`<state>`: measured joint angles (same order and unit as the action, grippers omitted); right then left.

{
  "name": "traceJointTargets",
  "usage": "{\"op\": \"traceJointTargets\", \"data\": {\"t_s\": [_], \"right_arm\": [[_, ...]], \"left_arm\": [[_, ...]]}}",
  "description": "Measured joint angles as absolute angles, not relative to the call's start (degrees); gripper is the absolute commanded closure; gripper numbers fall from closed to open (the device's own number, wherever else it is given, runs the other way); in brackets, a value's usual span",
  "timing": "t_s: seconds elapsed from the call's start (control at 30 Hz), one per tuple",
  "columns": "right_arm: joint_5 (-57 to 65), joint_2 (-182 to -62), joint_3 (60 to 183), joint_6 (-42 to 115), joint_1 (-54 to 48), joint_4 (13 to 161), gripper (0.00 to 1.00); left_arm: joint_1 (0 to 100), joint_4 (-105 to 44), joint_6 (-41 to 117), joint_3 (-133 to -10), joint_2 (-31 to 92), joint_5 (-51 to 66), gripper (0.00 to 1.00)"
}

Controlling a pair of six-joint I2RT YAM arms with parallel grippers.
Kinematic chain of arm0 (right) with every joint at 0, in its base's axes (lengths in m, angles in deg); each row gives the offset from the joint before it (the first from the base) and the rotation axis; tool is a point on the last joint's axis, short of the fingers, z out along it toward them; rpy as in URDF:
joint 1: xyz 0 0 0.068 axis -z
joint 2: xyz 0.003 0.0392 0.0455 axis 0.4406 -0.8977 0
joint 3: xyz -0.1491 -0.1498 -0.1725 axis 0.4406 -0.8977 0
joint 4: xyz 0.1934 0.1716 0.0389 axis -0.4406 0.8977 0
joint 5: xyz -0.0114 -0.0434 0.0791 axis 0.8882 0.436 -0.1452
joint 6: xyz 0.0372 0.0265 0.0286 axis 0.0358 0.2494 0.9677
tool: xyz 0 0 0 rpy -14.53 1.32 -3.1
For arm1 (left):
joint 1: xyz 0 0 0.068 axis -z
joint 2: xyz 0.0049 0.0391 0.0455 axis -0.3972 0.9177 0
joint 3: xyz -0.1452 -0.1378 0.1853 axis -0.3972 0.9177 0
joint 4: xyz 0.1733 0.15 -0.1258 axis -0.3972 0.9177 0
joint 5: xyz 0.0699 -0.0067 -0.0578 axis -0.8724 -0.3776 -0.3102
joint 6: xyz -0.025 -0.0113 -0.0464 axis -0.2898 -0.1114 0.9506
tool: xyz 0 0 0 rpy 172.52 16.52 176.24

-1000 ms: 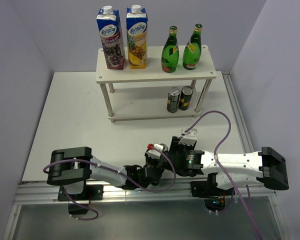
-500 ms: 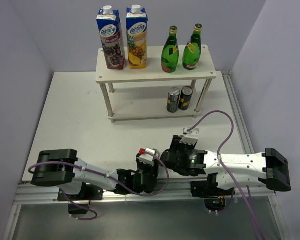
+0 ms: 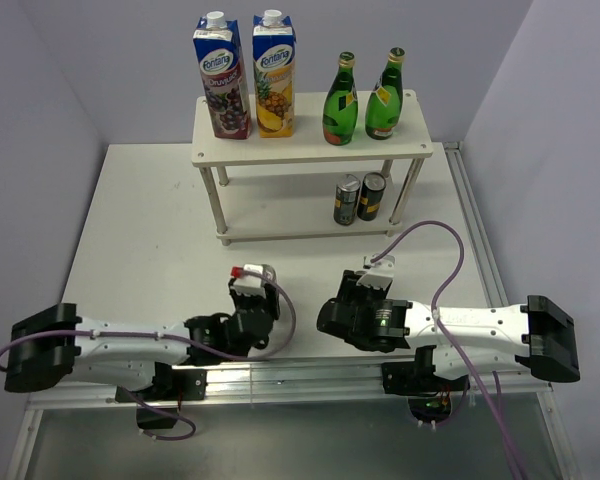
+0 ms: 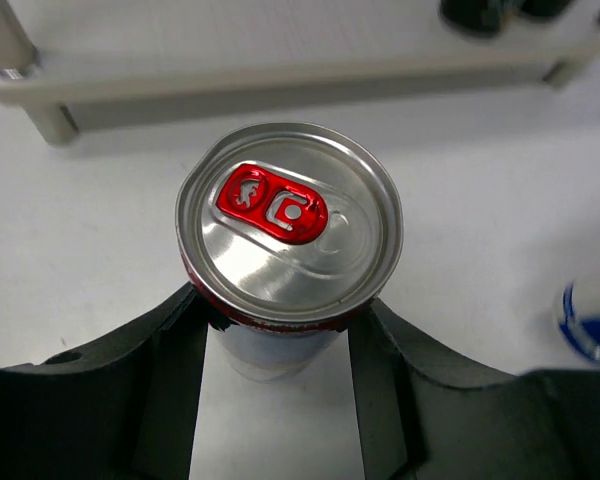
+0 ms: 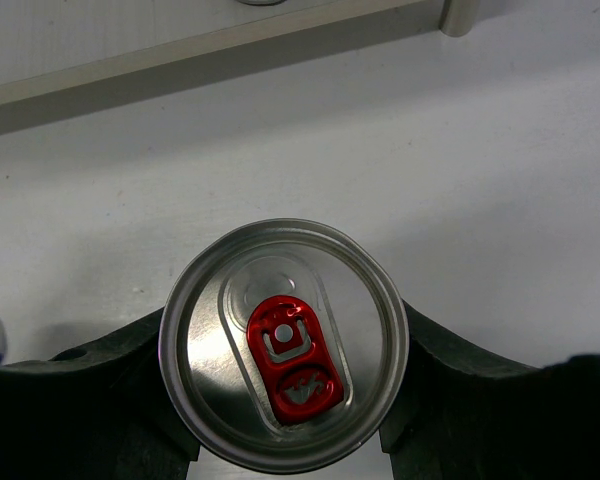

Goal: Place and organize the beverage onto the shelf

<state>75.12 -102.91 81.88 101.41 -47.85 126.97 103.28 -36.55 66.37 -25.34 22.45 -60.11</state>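
Observation:
The left wrist view looks down on a slim silver can (image 4: 288,225) with a red tab, and my left gripper (image 4: 280,315) is shut on its body. From above, that can (image 3: 252,274) is held above the table in front of the shelf (image 3: 310,152). My right gripper (image 5: 285,400) is shut on a second slim can (image 5: 283,345) of the same kind. In the top view the right gripper (image 3: 336,314) sits to the right of the left one, and its can is hidden under the wrist. Two green bottles (image 3: 340,100) stand on the top tier. Two dark cans (image 3: 358,198) stand on the lower tier.
Two tall juice cartons (image 3: 248,78) stand on the left of the top tier. The shelf's lower board (image 4: 280,75) and a leg (image 5: 460,15) lie just ahead of both grippers. A purple cable (image 3: 440,260) loops over the right arm. Walls close in on three sides.
My left arm has swung left and risen a little, carrying its can away from the right gripper. The right gripper has stayed in place with its can.

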Motion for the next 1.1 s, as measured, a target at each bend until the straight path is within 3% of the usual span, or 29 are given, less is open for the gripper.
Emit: {"op": "traceJointTargets", "data": {"t_s": [0.2,0.57,1.1], "right_arm": [[74.82,-102.34,81.46,100.60,-47.85,125.79,1.00],[74.40,-100.33,80.39,100.39,-47.85,125.44,1.00],[74.10,-100.33,80.37,100.36,-47.85,125.46,1.00]], "left_arm": [[87.91,-44.87,54.28,-25.77,15.67,-53.53,1.00],[70.89,-50.36,42.98,-32.11,22.21,-41.97,1.00],[63.72,-57.70,40.18,-38.39,38.90,-36.31,1.00]]}}
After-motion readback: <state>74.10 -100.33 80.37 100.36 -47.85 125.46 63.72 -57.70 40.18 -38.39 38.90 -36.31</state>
